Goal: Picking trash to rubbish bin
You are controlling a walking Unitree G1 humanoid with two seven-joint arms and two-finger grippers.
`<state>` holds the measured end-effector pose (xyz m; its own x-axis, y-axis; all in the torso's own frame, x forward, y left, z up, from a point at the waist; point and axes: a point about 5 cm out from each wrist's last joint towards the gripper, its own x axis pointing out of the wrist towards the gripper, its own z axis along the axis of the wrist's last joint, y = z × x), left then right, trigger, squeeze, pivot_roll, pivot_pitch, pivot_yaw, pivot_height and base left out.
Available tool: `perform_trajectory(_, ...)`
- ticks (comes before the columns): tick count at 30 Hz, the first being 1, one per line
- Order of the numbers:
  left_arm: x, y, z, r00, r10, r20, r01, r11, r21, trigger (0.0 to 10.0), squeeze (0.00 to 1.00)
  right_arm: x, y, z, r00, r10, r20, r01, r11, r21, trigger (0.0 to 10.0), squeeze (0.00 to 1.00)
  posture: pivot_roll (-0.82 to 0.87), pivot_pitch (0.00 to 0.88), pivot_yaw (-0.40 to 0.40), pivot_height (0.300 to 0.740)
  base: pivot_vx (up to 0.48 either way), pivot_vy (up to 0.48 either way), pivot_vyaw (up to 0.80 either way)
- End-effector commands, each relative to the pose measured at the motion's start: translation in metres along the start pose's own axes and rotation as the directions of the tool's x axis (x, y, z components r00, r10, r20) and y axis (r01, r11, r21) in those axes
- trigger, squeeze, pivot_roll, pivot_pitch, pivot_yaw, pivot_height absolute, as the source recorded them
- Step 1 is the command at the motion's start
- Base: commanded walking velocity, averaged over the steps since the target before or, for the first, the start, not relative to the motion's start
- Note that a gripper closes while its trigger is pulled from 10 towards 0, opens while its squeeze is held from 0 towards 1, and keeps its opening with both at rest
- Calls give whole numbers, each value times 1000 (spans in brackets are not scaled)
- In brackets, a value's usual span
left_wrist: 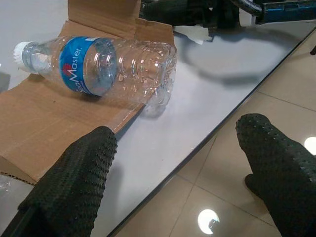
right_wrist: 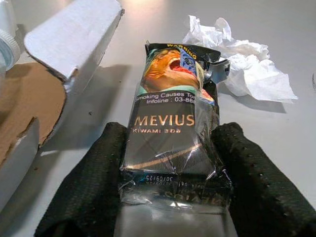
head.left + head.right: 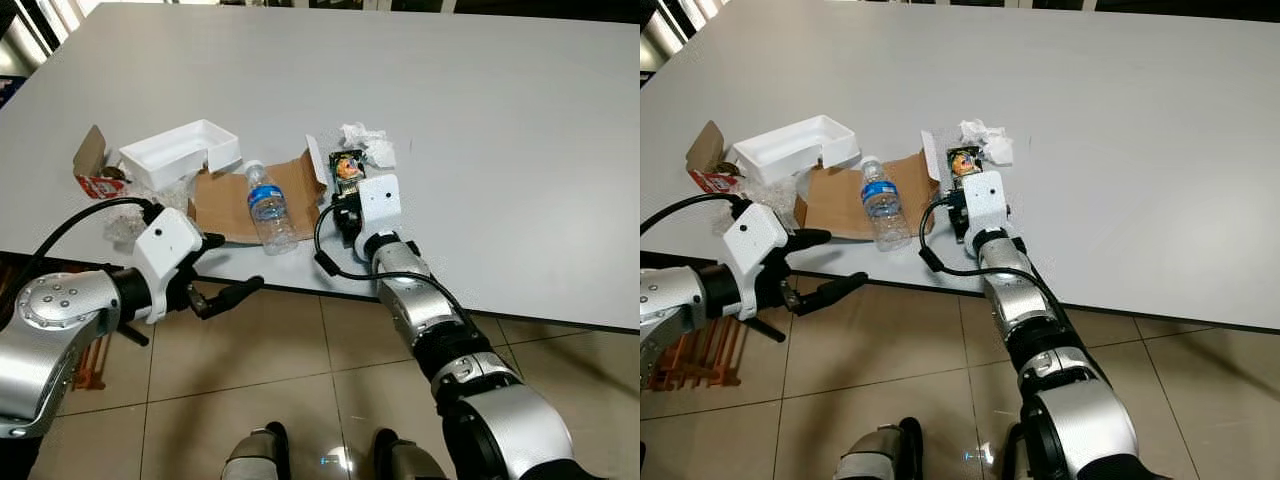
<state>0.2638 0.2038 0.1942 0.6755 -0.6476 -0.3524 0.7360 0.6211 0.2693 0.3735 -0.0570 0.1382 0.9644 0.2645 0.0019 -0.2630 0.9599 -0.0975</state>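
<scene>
A dark Mevius cigarette pack (image 2: 168,74) in clear wrap lies on the grey table (image 3: 500,120), near its front edge. My right gripper (image 2: 170,131) is shut on it, one black finger pressed to each side. An empty clear water bottle (image 3: 268,208) with a blue label lies on flattened brown cardboard (image 3: 222,200) to the left. My left gripper (image 3: 235,265) hangs open just off the table's front edge, below and in front of the bottle (image 1: 108,64), with nothing between its fingers. A crumpled white tissue (image 3: 368,143) rests just beyond the pack.
A white foam tray (image 3: 180,150) sits behind the cardboard, with a small red and brown carton (image 3: 95,172) and crinkled clear plastic (image 3: 125,228) at far left. Tiled floor (image 3: 300,380) lies below the table edge. An orange rack (image 3: 695,355) stands low left.
</scene>
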Motion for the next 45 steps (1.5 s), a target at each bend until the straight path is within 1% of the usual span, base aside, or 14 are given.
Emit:
perform_trajectory(1, -4, 1, 0, 1000, 3, -9, -3, 1000, 6, 10000, 0, -1, 2, -4, 1000, -2, -13, 2, 1000, 10, 0, 0, 302, 226, 68, 740, 0, 0, 0)
perform_trajectory(6, -5, 0, 2, 1000, -11, -8, 11, 1000, 7, 10000, 0, -2, 1, -6, 1000, -6, -11, 6, 1000, 8, 0, 0, 302, 225, 69, 740, 0, 0, 0)
perform_trajectory(9, -10, 0, 11, 999, -42, 6, 42, 999, -3, 10000, 0, -2, -1, -7, 1000, -11, -9, 11, 1000, 6, 0, 0, 302, 222, 70, 740, 0, 0, 0)
perform_trajectory(11, -10, 0, 11, 999, -44, 6, 44, 999, -2, 10000, 0, -2, -1, -7, 1000, -11, -9, 11, 1000, 5, 0, 0, 302, 221, 71, 740, 0, 0, 0)
perform_trajectory(15, -14, -2, 20, 998, -67, 8, 67, 997, 26, 10000, 0, -3, -4, -10, 1000, -18, -11, 17, 1000, -4, 0, 0, 301, 218, 72, 740, 0, 0, 0)
perform_trajectory(23, -12, -6, 21, 997, -76, 17, 76, 997, 17, 10000, 0, -5, -6, -12, 1000, -31, -5, 31, 999, -12, 0, 0, 300, 213, 73, 740, 0, 0, 0)
perform_trajectory(32, -8, -5, 24, 997, -71, 30, 71, 997, 15, 10000, 0, -6, -14, -2, 995, -71, 71, 73, 997, -24, 0, 0, 288, 202, 72, 740, 0, 0, 0)
perform_trajectory(34, -5, -5, 23, 998, -55, 44, 55, 998, 10, 10000, 0, -8, -18, 3, 989, -88, 117, 91, 996, -17, 0, 0, 277, 194, 66, 740, 0, 0, 0)
perform_trajectory(36, -4, -5, 23, 998, -51, 47, 51, 999, 9, 10000, 0, -9, -19, 4, 988, -90, 125, 93, 996, -17, 0, 0, 277, 194, 66, 740, 0, 0, 0)
perform_trajectory(39, -1, -7, 23, 997, -49, 57, 49, 999, 4, 10000, 0, -11, -21, 11, 980, -101, 173, 106, 994, -19, 39, 0, 261, 184, 56, 740, 0, 0, 0)
perform_trajectory(41, 3, -9, 24, 996, -46, 73, 46, 999, 2, 10000, 0, -15, -23, 19, 970, -101, 222, 111, 993, -35, 8863, 0, 249, 179, 50, 740, 0, 0, 0)
perform_trajectory(42, 3, -9, 24, 996, -45, 77, 45, 999, 2, 10000, 0, -15, -23, 20, 968, -100, 232, 113, 993, -42, 8863, 0, 246, 177, 48, 740, 0, 0, 0)
perform_trajectory(43, 6, -8, 26, 995, -39, 92, 39, 999, 0, 10000, 0, -19, -25, 26, 958, -107, 267, 126, 991, -54, 10000, 0, 233, 172, 42, 740, 0, 0, 0)
perform_trajectory(45, 8, -7, 27, 994, -32, 102, 32, 999, -3, 10000, 0, -22, -26, 30, 950, -113, 292, 138, 988, -65, 10000, 0, 223, 167, 38, 740, 0, 0, 0)
